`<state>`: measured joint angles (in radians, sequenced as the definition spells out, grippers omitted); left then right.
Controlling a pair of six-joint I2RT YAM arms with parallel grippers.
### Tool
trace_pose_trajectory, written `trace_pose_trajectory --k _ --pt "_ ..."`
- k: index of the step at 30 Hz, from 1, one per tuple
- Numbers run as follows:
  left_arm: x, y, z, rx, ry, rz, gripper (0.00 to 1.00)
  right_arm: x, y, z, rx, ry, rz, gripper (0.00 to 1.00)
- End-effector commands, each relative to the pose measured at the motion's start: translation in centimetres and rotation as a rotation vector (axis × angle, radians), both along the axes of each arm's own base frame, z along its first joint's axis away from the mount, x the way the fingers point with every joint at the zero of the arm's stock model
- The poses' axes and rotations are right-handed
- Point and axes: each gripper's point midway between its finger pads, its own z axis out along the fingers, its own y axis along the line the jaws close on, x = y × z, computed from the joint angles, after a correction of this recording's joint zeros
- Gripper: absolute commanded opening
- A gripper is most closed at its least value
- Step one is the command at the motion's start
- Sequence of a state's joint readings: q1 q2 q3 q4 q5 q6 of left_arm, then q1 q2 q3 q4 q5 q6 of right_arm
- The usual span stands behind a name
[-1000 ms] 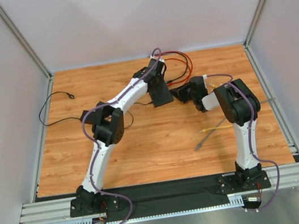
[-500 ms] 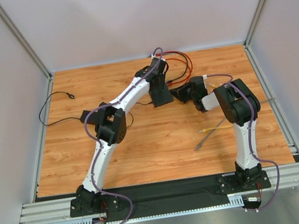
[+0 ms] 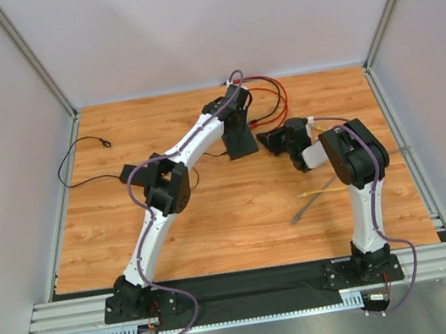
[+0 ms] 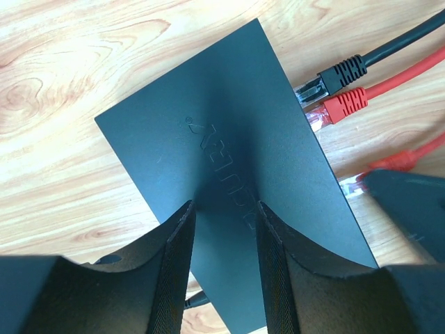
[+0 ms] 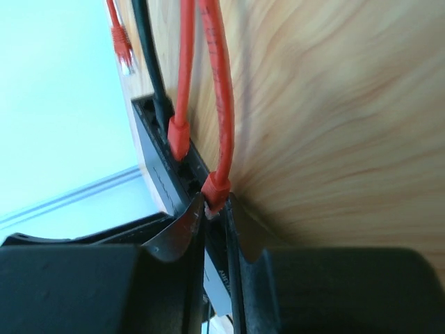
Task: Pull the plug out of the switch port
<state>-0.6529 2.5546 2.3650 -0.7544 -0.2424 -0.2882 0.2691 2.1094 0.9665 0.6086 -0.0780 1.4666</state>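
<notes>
The switch (image 3: 241, 143) is a flat matte-black box on the wooden table, also seen in the left wrist view (image 4: 222, 139) and edge-on in the right wrist view (image 5: 161, 174). My left gripper (image 3: 236, 129) (image 4: 224, 209) stands over its top face with the jaws apart and the fingertips on the lid. My right gripper (image 3: 272, 140) (image 5: 217, 203) is at the socket side and is shut on a red plug (image 5: 217, 188) at a port. Its clear tip shows in the left wrist view (image 4: 353, 185). A black plug (image 4: 335, 72) and another red plug (image 4: 344, 104) sit in neighbouring ports.
Red cables (image 3: 276, 95) loop behind the switch toward the back wall. A yellow cable (image 3: 323, 190) and a grey cable (image 3: 299, 212) lie loose by the right arm. A thin black cable (image 3: 85, 160) lies at the table's left edge. Walls enclose three sides.
My right wrist has shifted slightly away from the switch. The left arm's elbow has moved a little; the left gripper stays on the switch.
</notes>
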Motion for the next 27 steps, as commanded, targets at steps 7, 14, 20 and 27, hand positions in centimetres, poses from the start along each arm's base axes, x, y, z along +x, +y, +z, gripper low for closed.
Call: trace_pose_trajectory --k 7,14,20,27 --pt "-3.0 1.8 -5.5 0.106 0.165 -0.022 0.48 0.1 -4.6 -0.5 -0.047 0.025 -0.107 0.0" --pt "-3.0 1.6 -5.4 0.096 0.164 -0.033 0.51 -0.1 -4.6 1.4 -0.125 -0.025 -0.046 0.0" --pt "-3.2 1.3 -5.5 0.08 0.168 -0.057 0.55 0.8 -4.4 6.2 -0.257 -0.136 0.041 0.0" --pt "-3.4 1.0 -5.3 0.034 0.181 -0.084 0.56 1.3 -4.5 13.2 -0.419 -0.293 0.142 0.0"
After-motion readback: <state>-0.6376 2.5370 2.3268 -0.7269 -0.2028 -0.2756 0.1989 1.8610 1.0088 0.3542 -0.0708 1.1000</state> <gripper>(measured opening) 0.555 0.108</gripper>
